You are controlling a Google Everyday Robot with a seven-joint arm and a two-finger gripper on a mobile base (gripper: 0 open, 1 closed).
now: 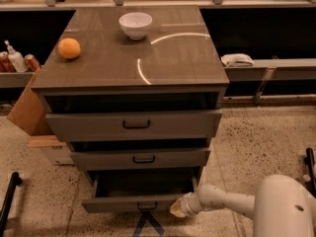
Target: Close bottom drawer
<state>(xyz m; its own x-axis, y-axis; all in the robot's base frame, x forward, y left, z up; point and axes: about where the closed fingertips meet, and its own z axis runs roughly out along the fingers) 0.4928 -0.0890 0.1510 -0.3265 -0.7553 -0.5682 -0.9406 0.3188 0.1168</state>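
While bottom drawer (pixel 123 203) stands open, gripper (pixel 178 207) at its front corner, grip unclear.

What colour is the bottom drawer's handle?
Black handle, camera view; pincer by front corner of bottom drawer.

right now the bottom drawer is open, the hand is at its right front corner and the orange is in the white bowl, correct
No: the camera view shows the orange on the cabinet top, left of the white bowl and apart from it. The bottom drawer is open, with the hand at its right front corner.
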